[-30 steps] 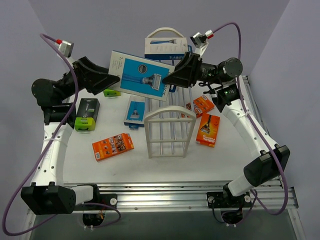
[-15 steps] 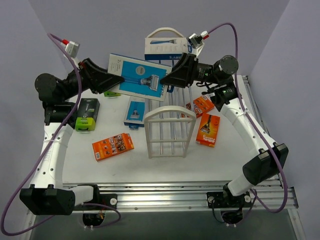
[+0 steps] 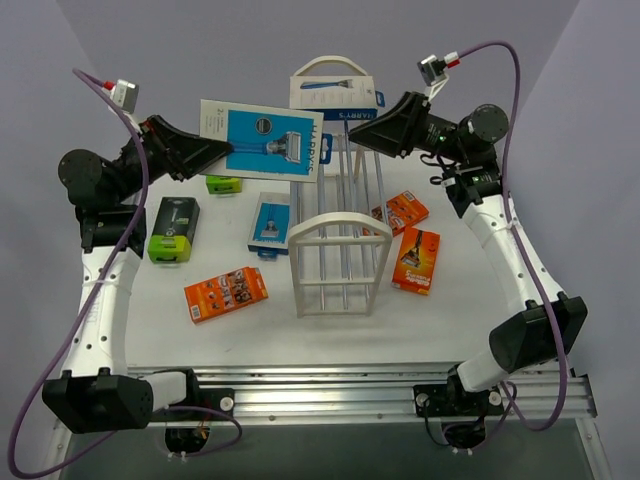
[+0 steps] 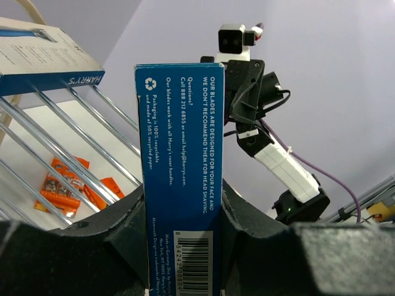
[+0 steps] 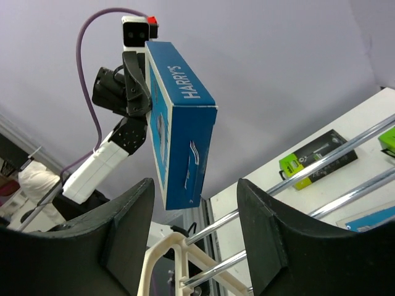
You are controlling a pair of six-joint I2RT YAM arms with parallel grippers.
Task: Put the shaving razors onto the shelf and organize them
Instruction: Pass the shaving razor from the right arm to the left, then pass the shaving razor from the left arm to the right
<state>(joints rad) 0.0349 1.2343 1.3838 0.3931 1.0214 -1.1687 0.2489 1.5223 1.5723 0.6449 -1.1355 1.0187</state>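
Blue-and-white HARRY'S razor box point(image 3: 262, 140) hangs in the air, clamped at its left short end by the left gripper point(image 3: 222, 150). Its long axis runs rightward from those fingers, the free end pointing at the right gripper point(image 3: 352, 135), the printed face turned toward the overhead camera. The right gripper stands just off that end, jaws apart, nothing between them. The shelf point(image 3: 345, 215) lies right of and below the left gripper, its rails crossing the box's axis. Judgement: both arms take part in handling the box.
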